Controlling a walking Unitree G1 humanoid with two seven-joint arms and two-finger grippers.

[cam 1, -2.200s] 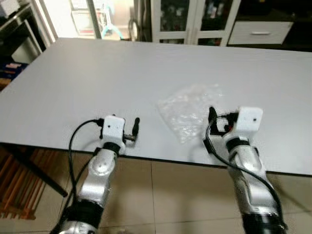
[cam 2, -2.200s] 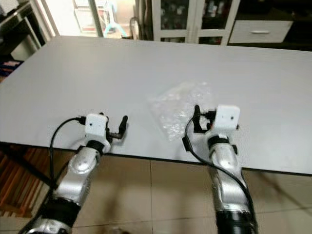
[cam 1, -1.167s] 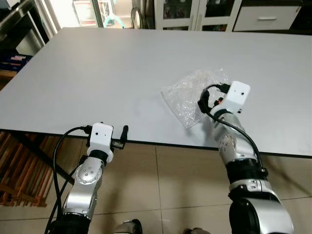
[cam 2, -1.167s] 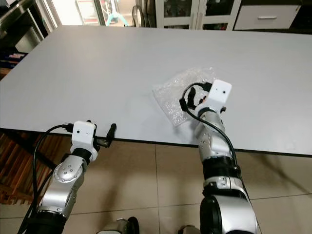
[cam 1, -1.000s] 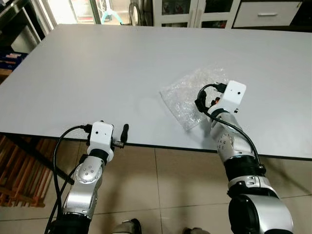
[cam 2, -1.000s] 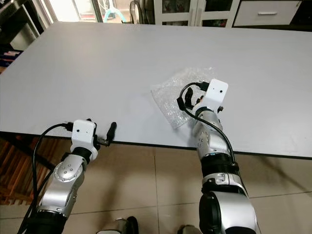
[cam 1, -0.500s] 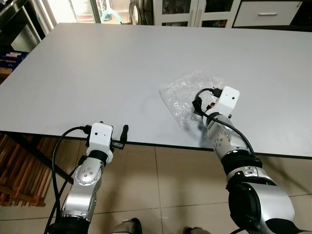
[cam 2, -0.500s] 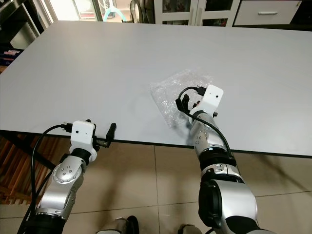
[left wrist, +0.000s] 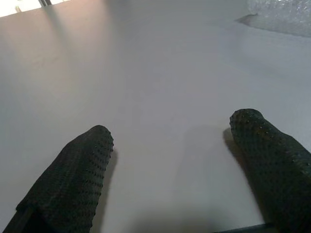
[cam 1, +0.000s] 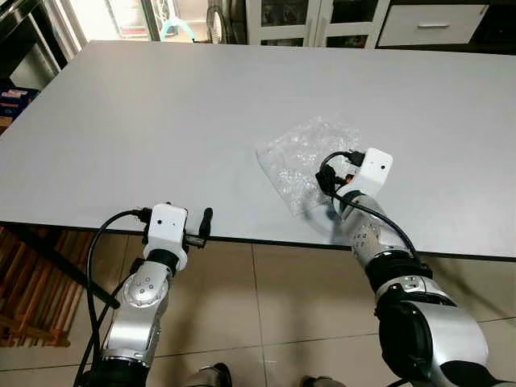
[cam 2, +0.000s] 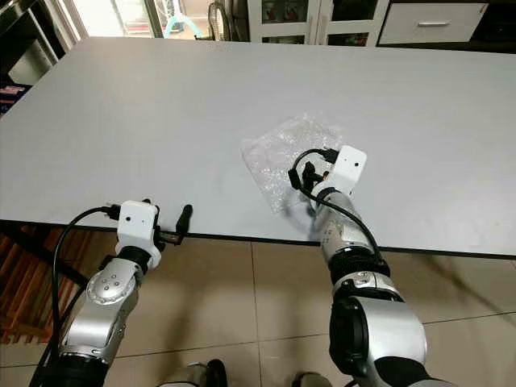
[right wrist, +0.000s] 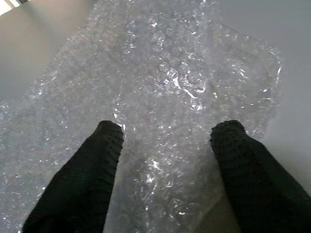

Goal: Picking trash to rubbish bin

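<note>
a wide grey table [cam 1: 161, 121] runs across my head camera feed, its near edge dark over a floor of beige tiles [cam 1: 266, 298]. behind the far edge stand white glass-door cabinets [cam 1: 282, 12] and a white drawer front [cam 1: 431, 14]; a bright doorway [cam 1: 121, 12] glows at the far left, and slatted wood [cam 1: 32, 298] shows under the table on my left side.

the trash, a crumpled sheet of clear bubble wrap [cam 1: 302, 157], lies flat on the table near its front edge, right of centre. my right gripper [right wrist: 167, 138] sits over the near part of the sheet, its two black fingers [right wrist: 104, 160] spread well apart with the plastic lying between and beneath them; i see nothing clamped, and i cannot tell whether the tips press on the sheet. my left gripper [left wrist: 172, 145] hovers at the table's front edge, well to the left of the bubble wrap, fingers [left wrist: 80, 167] wide apart and holding nothing.

in the head views the right gripper's white wrist block and a loop of black cable cover its fingertips, so the contact there is hidden. the left wrist camera catches a corner of the bubble wrap at its frame's edge, cut off. the cabinet contents are too dark to make out.
</note>
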